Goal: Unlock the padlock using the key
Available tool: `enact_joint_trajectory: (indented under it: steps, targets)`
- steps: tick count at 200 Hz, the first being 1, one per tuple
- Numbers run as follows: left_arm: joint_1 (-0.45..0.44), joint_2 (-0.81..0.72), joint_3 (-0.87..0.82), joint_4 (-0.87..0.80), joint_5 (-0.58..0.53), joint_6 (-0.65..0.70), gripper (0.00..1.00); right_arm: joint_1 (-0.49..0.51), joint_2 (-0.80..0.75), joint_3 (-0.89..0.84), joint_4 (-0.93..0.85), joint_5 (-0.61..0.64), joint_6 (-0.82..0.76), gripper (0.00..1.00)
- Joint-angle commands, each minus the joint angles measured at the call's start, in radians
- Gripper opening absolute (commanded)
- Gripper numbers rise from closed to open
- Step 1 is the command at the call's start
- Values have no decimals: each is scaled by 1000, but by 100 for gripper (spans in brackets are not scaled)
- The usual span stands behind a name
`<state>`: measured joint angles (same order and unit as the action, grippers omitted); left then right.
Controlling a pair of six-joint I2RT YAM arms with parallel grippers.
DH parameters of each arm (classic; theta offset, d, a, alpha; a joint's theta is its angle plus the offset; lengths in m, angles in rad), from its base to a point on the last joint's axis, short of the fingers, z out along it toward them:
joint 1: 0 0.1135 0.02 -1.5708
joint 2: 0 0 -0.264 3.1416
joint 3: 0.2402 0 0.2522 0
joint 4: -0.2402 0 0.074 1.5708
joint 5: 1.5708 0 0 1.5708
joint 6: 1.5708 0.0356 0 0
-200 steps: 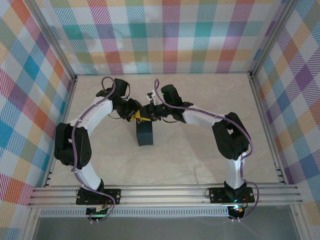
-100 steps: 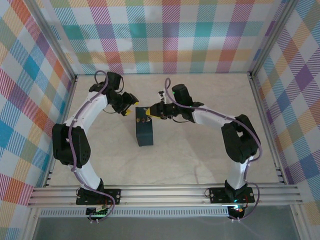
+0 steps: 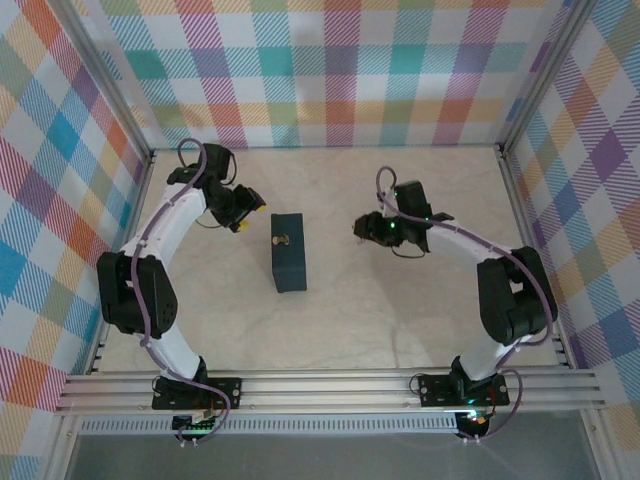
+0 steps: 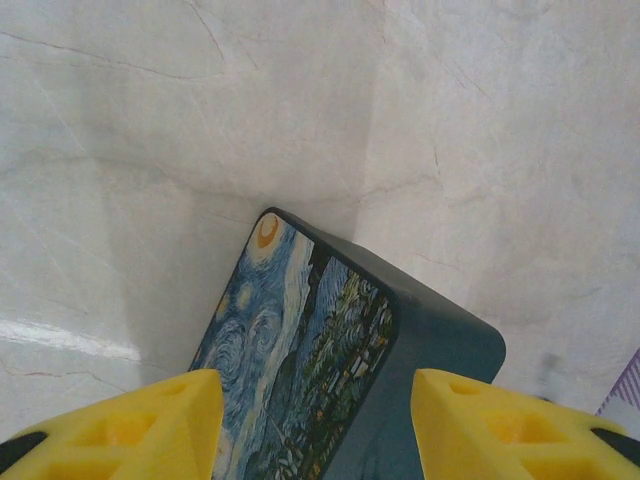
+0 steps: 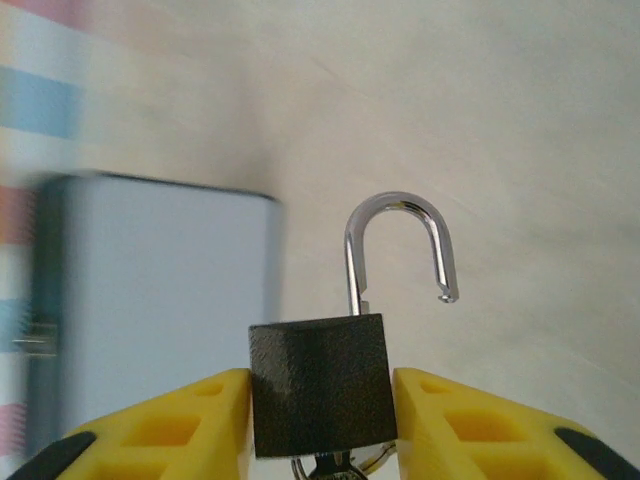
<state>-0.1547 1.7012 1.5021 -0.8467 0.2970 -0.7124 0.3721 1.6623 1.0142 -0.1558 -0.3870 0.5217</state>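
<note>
**Hands drawn apart, padlock carried clear of the tin**

Both arms have swung away from the blue tin (image 3: pixel 287 252) over the last second. The padlock (image 5: pixel 318 380) has its shackle (image 5: pixel 400 245) sprung open, pointing to 12 o'clock in the wrist view, with the key (image 5: pixel 330 465) at 6 o'clock under the body. The right hand (image 5: pixel 322 400) pinches the body from 9 and 3. Seen from above, the tin lies at 9 o'clock. The left hand (image 3: pixel 247 213) is beyond it, open and empty.

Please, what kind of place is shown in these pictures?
Probably a robot test cell in a lab, not a home. The left arm and right arm are bolted to an aluminium rail, and plaid cloth walls on a metal frame box in the table.
</note>
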Motion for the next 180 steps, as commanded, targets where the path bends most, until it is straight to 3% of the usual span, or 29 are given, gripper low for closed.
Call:
enact_joint_trajectory:
  steps: [1,39,56,84,90,96,99,128,180]
  targets:
    - [22,-57,-28,-16,-6,18,53,10,5,-42,-75,119,-82,42]
    - [23,-71,-37,-22,-2,24,53,11,-32,-27,-146,121,-156,62]
    - [23,-74,-32,-29,-7,30,53,18,-108,17,-204,94,-173,65]
    - [25,-73,-39,-29,-19,34,53,161,-165,163,-314,130,-140,70]
    - [25,-73,-42,-28,-22,33,53,213,-155,195,-329,151,-116,78]
    - [25,-73,-46,-26,-23,32,53,261,-141,222,-335,177,-93,96]
    - [25,-74,-47,-25,-25,32,53,284,-131,236,-337,194,-80,100]
    - [35,-87,-58,-33,-38,34,53,438,-16,358,-387,346,11,100]
    - [79,-133,-116,-22,-24,44,53,553,178,517,-455,496,72,100]
